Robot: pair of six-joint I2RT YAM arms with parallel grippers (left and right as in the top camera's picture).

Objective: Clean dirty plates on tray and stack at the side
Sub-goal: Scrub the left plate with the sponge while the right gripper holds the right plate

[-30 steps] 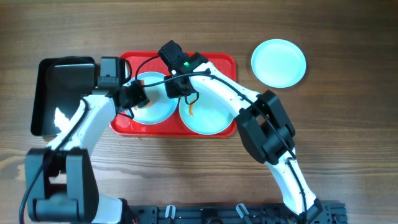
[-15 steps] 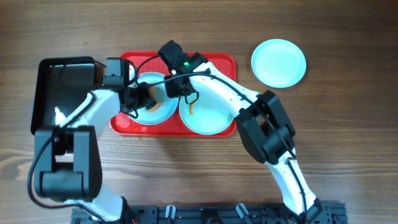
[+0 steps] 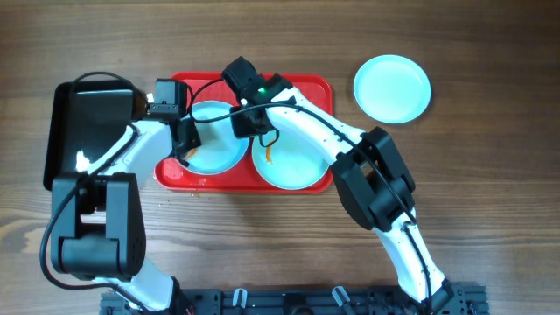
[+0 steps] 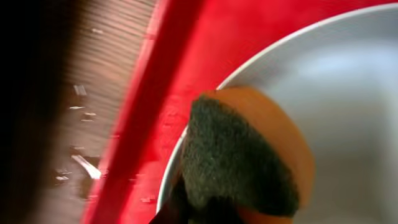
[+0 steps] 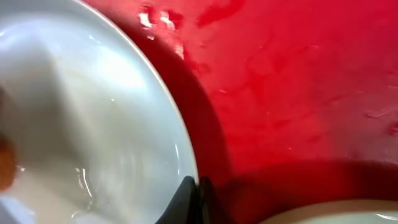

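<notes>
1. The left claw (image 3: 186, 144) is clamped on a sponge (image 4: 249, 155), orange foam with a dark scouring face, which sits over the left edge of the left plate (image 3: 219, 150).
2. The right claw (image 5: 196, 196) has its jaws drawn together right at that plate's far rim, apparently pinching it to steady it.
3. Both dirty plates lie side by side in the red tray (image 3: 311, 86). The right plate (image 3: 296, 164) carries an orange smear (image 3: 269, 154), while the left plate's visible bowl looks clean.
4. A third plate (image 3: 392, 88) sits apart on the table (image 3: 490, 175) to the right, with no smear showing. A black tray (image 3: 87, 131) lies just left of the red one.
5. Handling, as a judgement: the plates look stiff, light and glossy, so they would likely slide on the slick tray under a wiping push. The raised rim is the only place to take hold, with one finger inside and one outside. The sponge is soft and gives under pressure.
6. The overhead view alone shows the layout, the smear and the third plate, but the arms hide part of the sponge and both sets of fingertips.
7. The left wrist view alone shows the sponge's scouring face, and grime on the tray's edge.
8. The right wrist view alone shows the fingertips meeting at the rim, and wet streaks on the tray floor.
</notes>
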